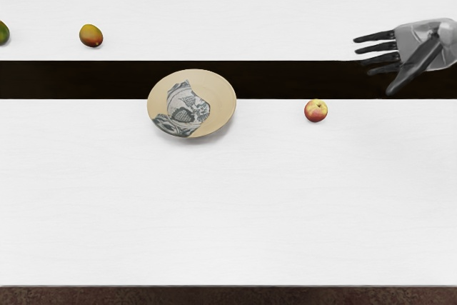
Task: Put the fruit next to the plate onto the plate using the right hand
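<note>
You've got a near table [228,205] and a far table [228,12] behind it, with a gap [71,80] between. The plate [218,91] sits at the near table's back edge, left of centre, its rim over the gap. The apple [315,111] lies right of the plate, apart, at the same edge. On the far table a mango [91,35] lies far left, another fruit [3,32] at the border. The right hand [408,48] is far right, behind the apple.

No words, numbers, labels or brand marks can be read anywhere. The plate [216,89] bears only a grey-black drawn pattern, without any legible letters.
</note>
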`<state>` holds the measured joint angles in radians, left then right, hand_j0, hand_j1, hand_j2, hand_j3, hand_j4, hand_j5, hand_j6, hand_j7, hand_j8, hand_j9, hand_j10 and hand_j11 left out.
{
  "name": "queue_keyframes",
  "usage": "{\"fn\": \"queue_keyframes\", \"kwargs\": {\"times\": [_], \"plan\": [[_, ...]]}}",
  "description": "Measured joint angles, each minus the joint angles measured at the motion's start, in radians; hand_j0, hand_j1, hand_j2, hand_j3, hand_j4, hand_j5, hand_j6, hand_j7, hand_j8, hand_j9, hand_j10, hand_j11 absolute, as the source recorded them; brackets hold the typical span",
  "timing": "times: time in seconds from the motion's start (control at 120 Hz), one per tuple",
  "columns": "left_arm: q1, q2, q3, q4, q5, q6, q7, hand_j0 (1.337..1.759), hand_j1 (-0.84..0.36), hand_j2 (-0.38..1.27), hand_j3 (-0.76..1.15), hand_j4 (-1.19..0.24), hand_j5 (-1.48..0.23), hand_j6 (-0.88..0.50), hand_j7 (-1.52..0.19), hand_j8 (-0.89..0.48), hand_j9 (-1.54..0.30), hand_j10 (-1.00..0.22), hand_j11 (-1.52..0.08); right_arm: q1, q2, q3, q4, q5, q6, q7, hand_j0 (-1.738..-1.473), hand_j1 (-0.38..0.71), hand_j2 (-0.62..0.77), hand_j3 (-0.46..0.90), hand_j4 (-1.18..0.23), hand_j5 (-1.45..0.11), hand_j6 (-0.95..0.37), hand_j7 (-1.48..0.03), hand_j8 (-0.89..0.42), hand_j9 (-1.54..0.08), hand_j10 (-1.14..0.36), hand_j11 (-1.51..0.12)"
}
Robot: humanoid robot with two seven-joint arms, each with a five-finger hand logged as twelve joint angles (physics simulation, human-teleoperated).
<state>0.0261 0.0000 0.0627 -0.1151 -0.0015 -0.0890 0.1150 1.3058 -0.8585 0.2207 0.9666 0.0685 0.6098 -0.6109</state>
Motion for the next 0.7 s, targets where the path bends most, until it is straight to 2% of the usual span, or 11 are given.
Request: {"fn": "queue_keyframes", "kwargs": {"times": [0.125,0.192,0.275,0.375,0.542,0.7], "plan": [[0.000,0.000,0.000,0.000,0.000,0.000,0.000,1.658,0.34,0.00,0.00,-0.01,-0.01,-0.01,-0.01,-0.01,-0.01,-0.01,-0.01,-0.027,-0.017,0.026,-0.008,0.003,0.001,0.000,-1.658,-0.35,0.00,0.00,0.00,0.00,0.00,0.00,0.00,0.00,0.00,0.00],[0.000,0.000,0.000,0.000,0.000,0.000,0.000,1.658,0.34,0.00,0.00,-0.01,-0.01,-0.01,-0.01,-0.01,-0.01,-0.01,-0.01,-0.026,0.013,0.030,-0.026,-0.001,0.002,0.000,-1.658,-0.35,0.00,0.00,0.00,0.00,0.00,0.00,0.00,0.00,0.00,0.00],[0.000,0.000,0.000,0.000,0.000,0.000,0.000,1.658,0.34,0.00,0.00,-0.01,-0.01,-0.01,-0.01,-0.01,-0.01,-0.01,-0.01,0.046,0.113,-0.001,-0.033,-0.110,-0.020,0.000,-1.658,-0.35,0.00,0.00,0.00,0.00,0.00,0.00,0.00,0.00,0.00,0.00],[0.000,0.000,0.000,0.000,0.000,0.000,0.000,1.658,0.34,0.00,0.00,-0.01,-0.01,-0.01,-0.01,-0.01,-0.01,-0.01,-0.01,0.170,0.261,-0.148,-0.021,-0.212,-0.216,0.000,-1.658,-0.35,0.00,0.00,0.00,0.00,0.00,0.00,0.00,0.00,0.00,0.00],[0.000,0.000,0.000,0.000,0.000,0.000,0.000,1.658,0.34,0.00,0.00,-0.01,-0.01,-0.01,-0.01,-0.01,-0.01,-0.01,-0.01,0.240,0.358,-0.386,0.202,-0.341,-0.714,0.000,-1.658,-0.35,0.00,0.00,0.00,0.00,0.00,0.00,0.00,0.00,0.00,0.00],[0.000,0.000,0.000,0.000,0.000,0.000,0.000,1.658,0.34,0.00,0.00,-0.01,-0.01,-0.01,-0.01,-0.01,-0.01,-0.01,-0.01,0.253,0.381,-0.547,0.345,-0.369,-0.913,0.000,-1.658,-0.35,0.00,0.00,0.00,0.00,-0.01,0.00,-0.01,0.00,0.00,0.00]]}}
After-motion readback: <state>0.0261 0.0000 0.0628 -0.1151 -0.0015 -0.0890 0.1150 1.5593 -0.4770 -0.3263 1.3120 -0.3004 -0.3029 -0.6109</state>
